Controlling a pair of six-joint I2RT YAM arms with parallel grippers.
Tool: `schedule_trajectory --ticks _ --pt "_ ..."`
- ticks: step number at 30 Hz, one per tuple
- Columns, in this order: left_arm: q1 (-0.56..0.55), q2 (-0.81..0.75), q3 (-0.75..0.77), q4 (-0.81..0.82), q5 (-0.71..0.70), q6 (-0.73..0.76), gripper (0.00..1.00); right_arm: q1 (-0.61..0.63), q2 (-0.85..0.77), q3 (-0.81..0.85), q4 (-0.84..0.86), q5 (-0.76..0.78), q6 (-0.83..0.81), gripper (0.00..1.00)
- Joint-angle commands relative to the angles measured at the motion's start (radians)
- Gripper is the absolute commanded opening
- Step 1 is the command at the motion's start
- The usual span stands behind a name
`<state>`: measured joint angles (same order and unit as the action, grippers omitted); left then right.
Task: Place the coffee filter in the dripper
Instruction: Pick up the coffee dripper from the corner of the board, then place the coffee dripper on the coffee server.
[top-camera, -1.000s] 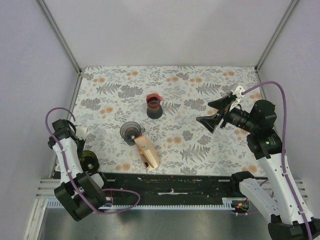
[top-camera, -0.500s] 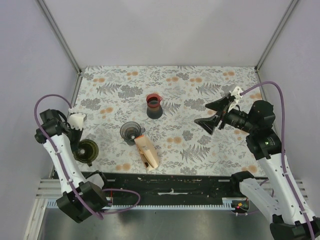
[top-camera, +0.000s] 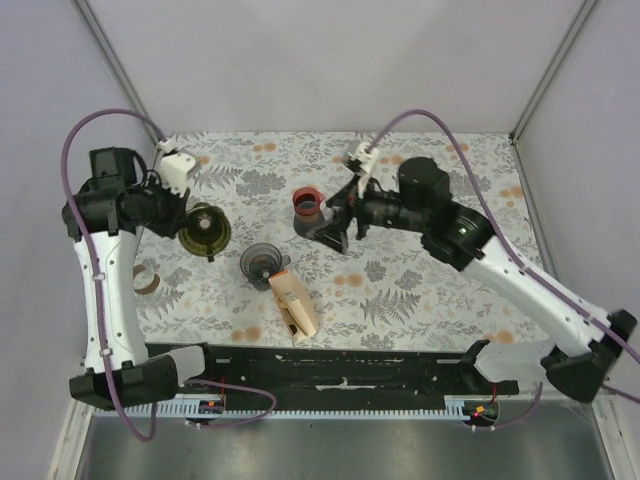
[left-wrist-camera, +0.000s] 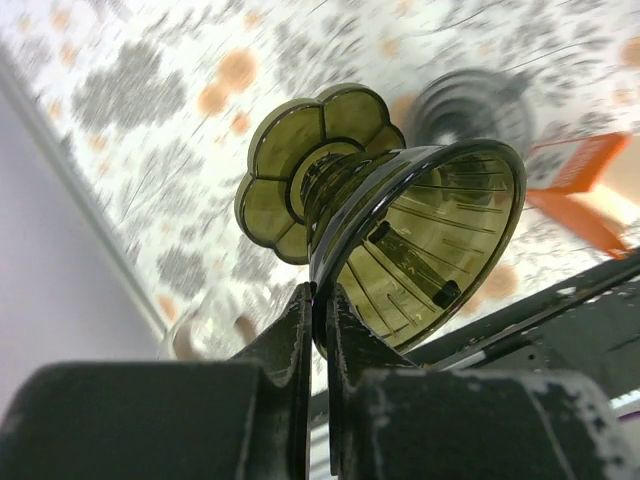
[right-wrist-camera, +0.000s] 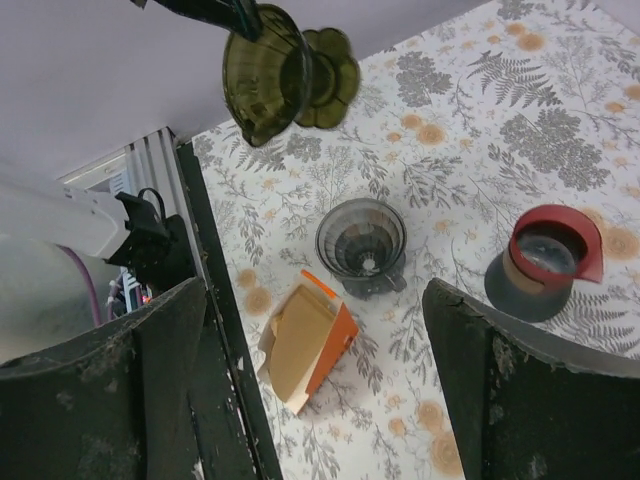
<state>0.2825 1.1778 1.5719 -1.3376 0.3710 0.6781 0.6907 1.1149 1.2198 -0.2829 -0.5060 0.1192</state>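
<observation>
My left gripper (top-camera: 188, 215) is shut on the rim of an olive-green see-through dripper (top-camera: 205, 230) and holds it tilted in the air over the table's left part. The jaws pinch its wall in the left wrist view (left-wrist-camera: 320, 295), and the dripper (left-wrist-camera: 420, 250) is empty. An orange box of brown coffee filters (top-camera: 293, 305) lies open near the front edge. My right gripper (top-camera: 338, 222) is open and empty, high over the middle. Its view shows the filter box (right-wrist-camera: 308, 345) below and the held dripper (right-wrist-camera: 275, 75) at the top.
A grey dripper (top-camera: 261, 262) stands on the table just behind the filter box and also shows in the right wrist view (right-wrist-camera: 362, 238). A dark server with a red rim (top-camera: 308, 212) stands in the middle. A small brown ring (top-camera: 146, 280) lies at the left edge.
My left arm has lifted the olive dripper from the table's left edge, up and to the right. My right arm has swung from the right side to over the middle.
</observation>
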Motion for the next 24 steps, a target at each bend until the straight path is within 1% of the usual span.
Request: schedule_trajectory --ticks 1,2,3,4,6,8,11,14,15,18,22,24 --pt "-0.213 0.075 0.105 -0.117 0.014 -0.204 0.02 0.163 0.253 0.298 -0.091 0.254 -0.026 0.95" --pt "-0.256 0.095 0.12 -0.104 0.0 -0.222 0.02 0.182 0.311 0.344 -0.102 0.268 -0.03 0.94" --pt "-0.269 0.114 0.134 -0.098 0.002 -0.233 0.02 0.199 0.353 0.398 -0.111 0.282 -0.032 0.92" --pt "-0.323 0.137 0.152 -0.097 0.006 -0.241 0.02 0.208 0.396 0.44 -0.122 0.293 -0.035 0.9" --pt "-0.365 0.172 0.177 -0.089 0.005 -0.259 0.02 0.217 0.465 0.506 -0.153 0.308 -0.03 0.84" --pt "-0.414 0.197 0.189 -0.078 -0.003 -0.272 0.02 0.219 0.516 0.541 -0.157 0.308 -0.026 0.81" --pt "-0.46 0.23 0.206 -0.069 0.009 -0.278 0.02 0.222 0.594 0.592 -0.165 0.31 -0.027 0.75" --pt "-0.474 0.252 0.215 -0.063 0.045 -0.278 0.02 0.224 0.666 0.636 -0.188 0.333 -0.035 0.69" --pt "-0.474 0.255 0.218 -0.06 0.052 -0.278 0.02 0.224 0.683 0.653 -0.2 0.349 -0.036 0.65" --pt "-0.474 0.26 0.234 -0.057 0.071 -0.278 0.02 0.222 0.727 0.679 -0.223 0.394 -0.046 0.49" --pt "-0.476 0.263 0.252 -0.049 0.106 -0.281 0.02 0.224 0.753 0.69 -0.223 0.42 -0.052 0.36" --pt "-0.476 0.267 0.255 -0.046 0.124 -0.282 0.02 0.221 0.758 0.692 -0.222 0.42 -0.052 0.22"
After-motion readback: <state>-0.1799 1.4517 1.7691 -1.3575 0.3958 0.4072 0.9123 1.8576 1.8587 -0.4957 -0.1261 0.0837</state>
